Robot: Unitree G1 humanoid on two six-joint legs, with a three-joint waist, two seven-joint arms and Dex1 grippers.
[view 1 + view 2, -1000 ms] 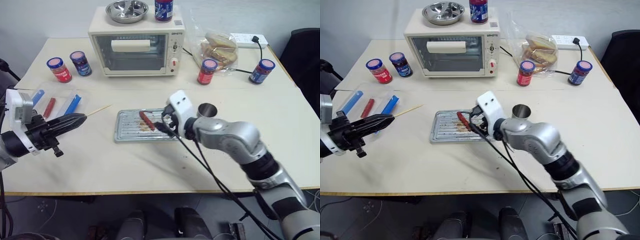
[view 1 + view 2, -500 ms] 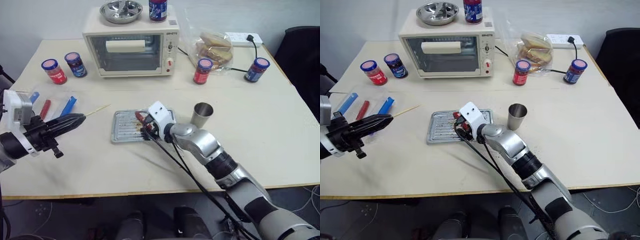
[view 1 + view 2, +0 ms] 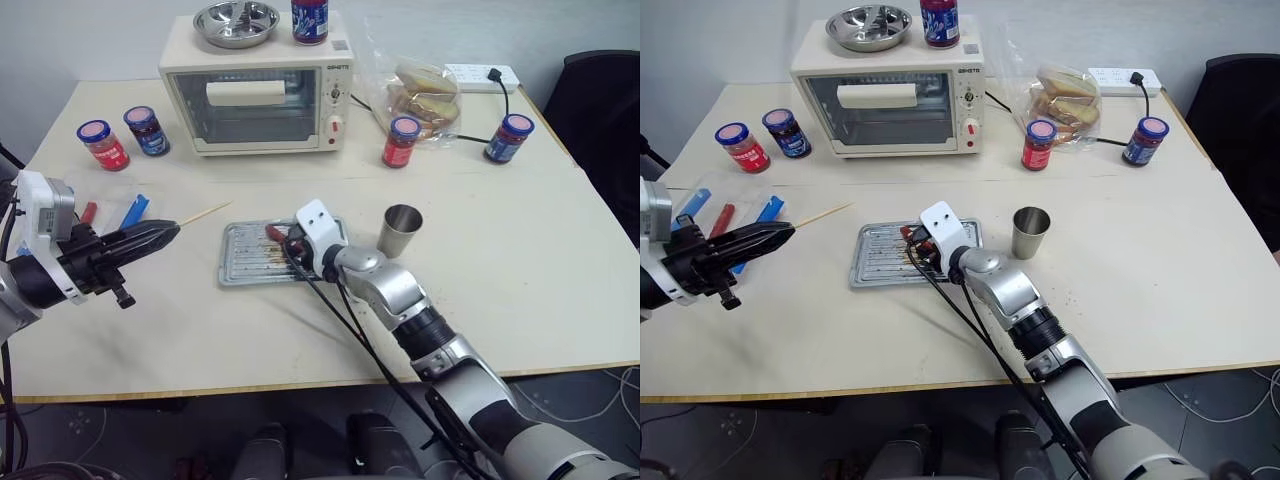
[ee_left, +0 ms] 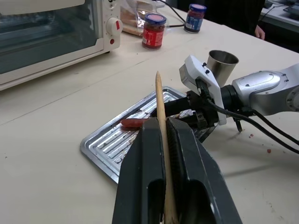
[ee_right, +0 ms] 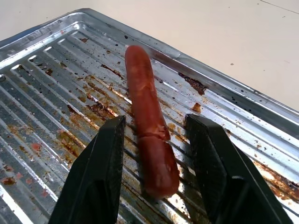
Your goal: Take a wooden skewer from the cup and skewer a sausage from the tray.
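Note:
The silver tray [image 3: 240,262] lies mid-table, and on it a reddish-brown sausage [image 5: 142,93] rests on the ribbed bottom. My right gripper [image 3: 290,247] is low over the tray. Its two black fingers [image 5: 103,168] straddle the near end of the sausage with a narrow gap on each side, so it is open. At the left, my left gripper [image 3: 170,231] is shut on the wooden skewer [image 4: 160,107], whose point aims toward the tray. The steel cup [image 3: 401,230] stands upright just right of the tray, beside my right arm.
A toaster oven [image 3: 260,95] with a steel bowl [image 3: 236,20] on top stands at the back. Jars [image 3: 98,143] [image 3: 399,141] [image 3: 503,138] and a bag of bread [image 3: 430,90] flank it. A clear tray with blue tools [image 3: 130,210] lies behind my left gripper.
My right gripper has moved left and down over the tray to the sausage, and its fingers have narrowed around it. My left gripper holds the skewer as before. The camera view has shifted.

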